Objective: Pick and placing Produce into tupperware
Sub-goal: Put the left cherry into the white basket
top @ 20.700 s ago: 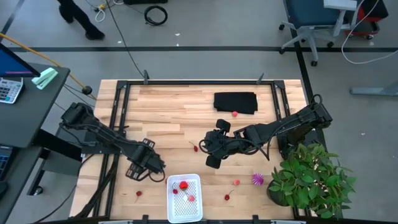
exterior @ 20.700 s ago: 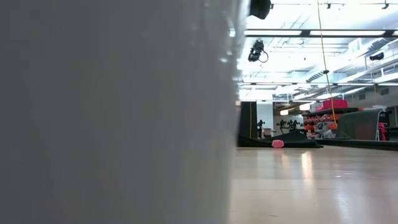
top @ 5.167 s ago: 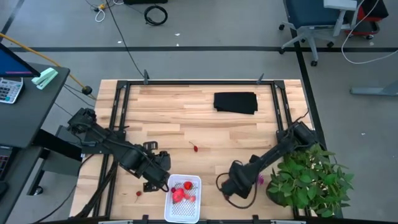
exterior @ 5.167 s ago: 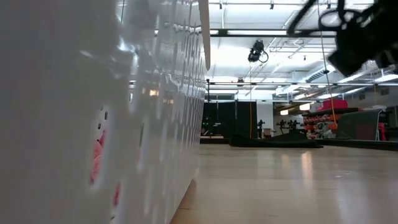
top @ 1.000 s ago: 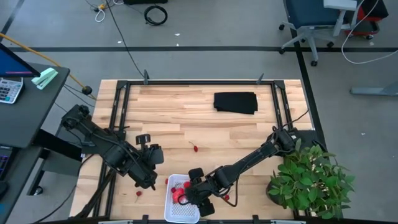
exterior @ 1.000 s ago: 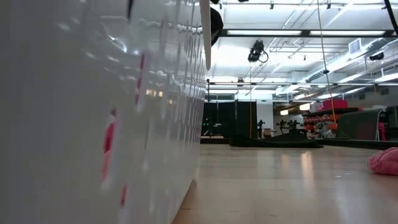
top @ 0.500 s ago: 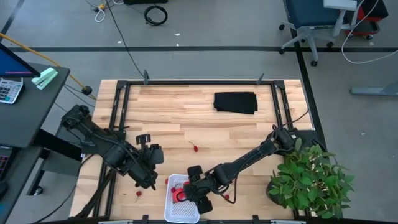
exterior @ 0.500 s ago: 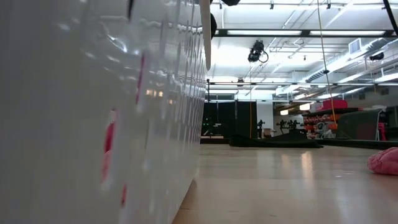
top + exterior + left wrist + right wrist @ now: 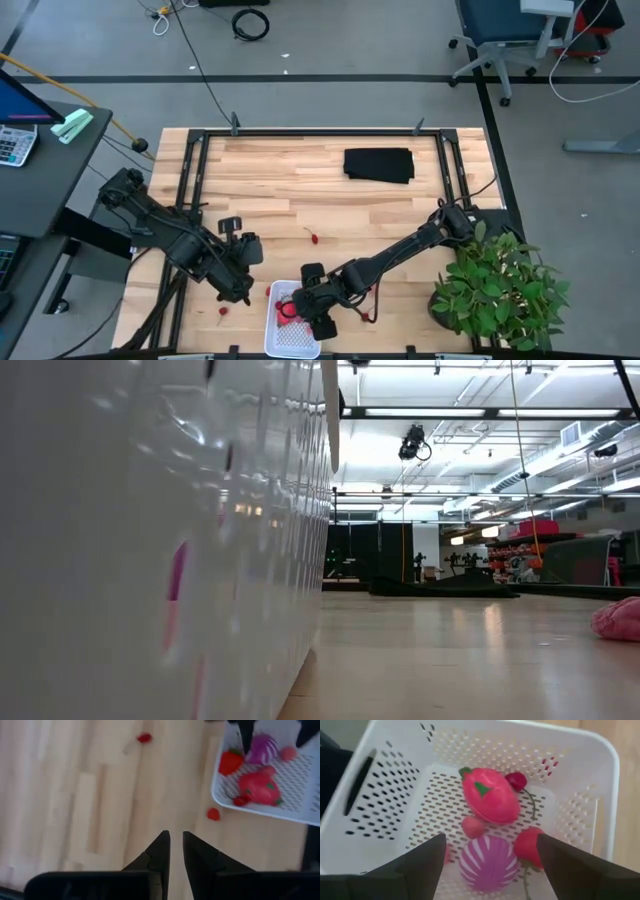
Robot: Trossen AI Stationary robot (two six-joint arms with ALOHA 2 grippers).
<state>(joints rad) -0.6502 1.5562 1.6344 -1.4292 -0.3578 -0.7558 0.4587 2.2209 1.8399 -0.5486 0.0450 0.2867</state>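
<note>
**The right arm was releasing the purple piece into the tupperware.**

The right gripper's [image 9: 487,851] fingers were spread wide over the tupperware [image 9: 580,780], with the striped purple piece [image 9: 487,862] lying between them, seemingly free on the mesh bottom beside the larger red-pink piece [image 9: 490,796], a cherry [image 9: 516,780], a strawberry [image 9: 528,847] and a small pink bit [image 9: 472,826]. The tupperware [image 9: 292,338] sat at the surface's near edge, with the right gripper [image 9: 318,322] over it. The left gripper [image 9: 176,851], fingers close together on nothing, waited over bare wood just beside the tupperware's left side. Loose produce remained: a red piece [image 9: 222,310] near the near-left corner, another [image 9: 316,238] mid-surface. The drop looked done, so the next move likely called for lifting clear and going for a remaining piece.
</note>
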